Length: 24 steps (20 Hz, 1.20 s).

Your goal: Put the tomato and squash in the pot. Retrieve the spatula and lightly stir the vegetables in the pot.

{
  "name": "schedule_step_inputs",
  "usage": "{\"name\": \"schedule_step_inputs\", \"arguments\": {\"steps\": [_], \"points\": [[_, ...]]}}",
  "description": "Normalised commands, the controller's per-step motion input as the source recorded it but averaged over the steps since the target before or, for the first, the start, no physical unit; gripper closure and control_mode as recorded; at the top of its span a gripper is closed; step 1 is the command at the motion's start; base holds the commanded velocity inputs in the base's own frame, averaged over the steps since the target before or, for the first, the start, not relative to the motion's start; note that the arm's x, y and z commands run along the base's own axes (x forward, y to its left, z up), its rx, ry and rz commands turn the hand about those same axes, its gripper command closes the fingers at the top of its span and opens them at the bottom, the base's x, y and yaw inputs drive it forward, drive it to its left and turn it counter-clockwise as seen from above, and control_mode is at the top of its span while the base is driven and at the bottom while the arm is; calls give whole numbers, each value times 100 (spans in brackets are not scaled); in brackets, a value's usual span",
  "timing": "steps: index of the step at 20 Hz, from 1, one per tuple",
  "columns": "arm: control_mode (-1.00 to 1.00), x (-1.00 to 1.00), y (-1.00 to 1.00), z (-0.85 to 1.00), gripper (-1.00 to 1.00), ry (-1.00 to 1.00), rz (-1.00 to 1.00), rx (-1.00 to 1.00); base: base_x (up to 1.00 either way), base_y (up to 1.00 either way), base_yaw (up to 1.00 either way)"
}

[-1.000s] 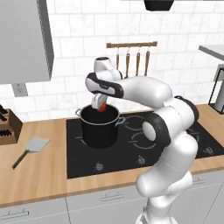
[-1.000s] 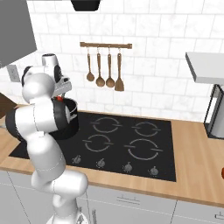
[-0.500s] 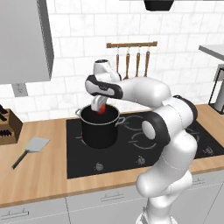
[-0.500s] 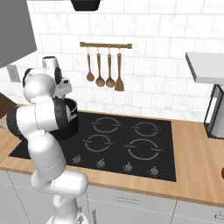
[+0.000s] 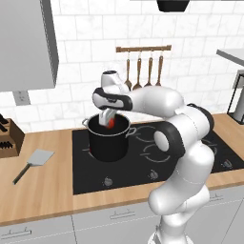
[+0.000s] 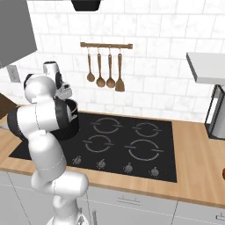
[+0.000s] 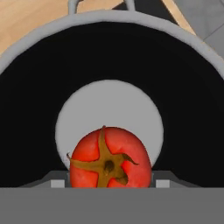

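While over pot (image 5: 109,140) | tomato (image 7: 109,159) between fingers (image 5: 106,116)

Wooden counter (image 5: 47,190): carries a black cooktop (image 5: 143,159) set into it. On the cooktop's far left burner stands the pot (image 5: 109,143). Left of the cooktop, on bare wood, lies the spatula (image 5: 32,163); farther left, a knife block (image 5: 7,138) at the wall.

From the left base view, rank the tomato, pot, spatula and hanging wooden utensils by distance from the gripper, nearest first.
1. tomato: between the jaws of the gripper.
2. pot: directly beneath, on the cooktop.
3. hanging wooden utensils: on the wall rail, up and to the right.
4. spatula: on the counter far left.
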Motion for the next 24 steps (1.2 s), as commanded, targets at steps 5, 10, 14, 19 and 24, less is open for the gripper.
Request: {"name": "schedule_step_inputs", "arguments": {"steps": [5,10,14,19,24], "points": [[-100,0,1,-19,100,0,0,0,0,0,0],[-100,4,0,-16,100,0,0,0,0,0,0],[-100,8,0,-12,100,0,0,0,0,0,0],[-100,11,0,-6,100,0,0,0,0,0,0],[-100,7,0,-7,100,0,0,0,0,0,0]]}}
